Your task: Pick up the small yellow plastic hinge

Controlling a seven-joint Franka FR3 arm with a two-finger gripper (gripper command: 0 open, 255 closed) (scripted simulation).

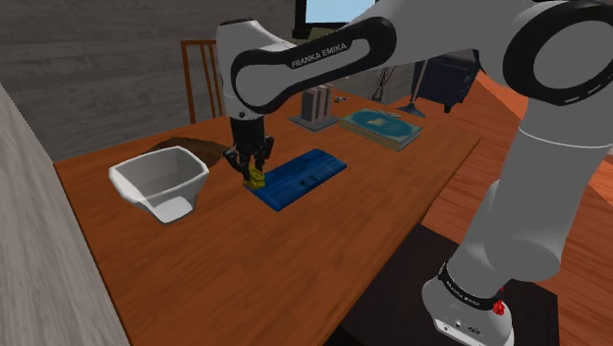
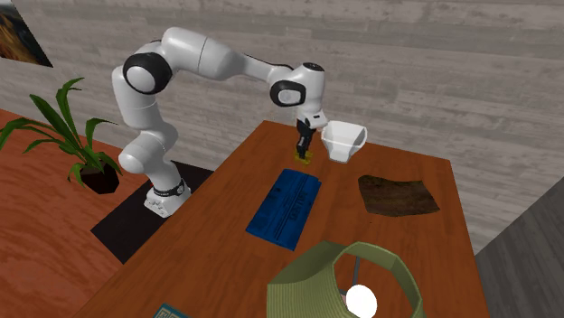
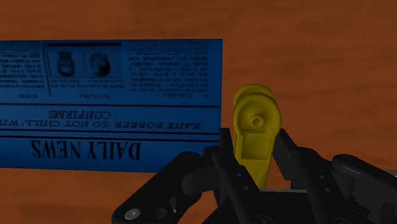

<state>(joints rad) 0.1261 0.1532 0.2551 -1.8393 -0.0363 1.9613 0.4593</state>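
The small yellow hinge (image 3: 256, 118) stands upright between my black fingers, which clasp it from both sides. My gripper (image 3: 254, 153) is shut on it. Over the wooden table (image 1: 295, 256) in the shoulder view, the gripper (image 1: 251, 167) points straight down with the hinge (image 1: 255, 179) at its tips, just beside the corner of a blue newspaper (image 1: 300, 177). In the second exterior view the gripper (image 2: 305, 152) and hinge (image 2: 307, 160) hang near the table's far end. Whether the hinge touches the tabletop I cannot tell.
A white square bowl (image 1: 160, 180) stands close beside the gripper. The blue newspaper (image 2: 287, 208) lies flat mid-table, a brown cloth (image 2: 398, 195) beyond it. A teal book (image 1: 381, 126) and a small holder (image 1: 316, 106) sit at the far edge. A green lampshade (image 2: 348, 280) rises nearby.
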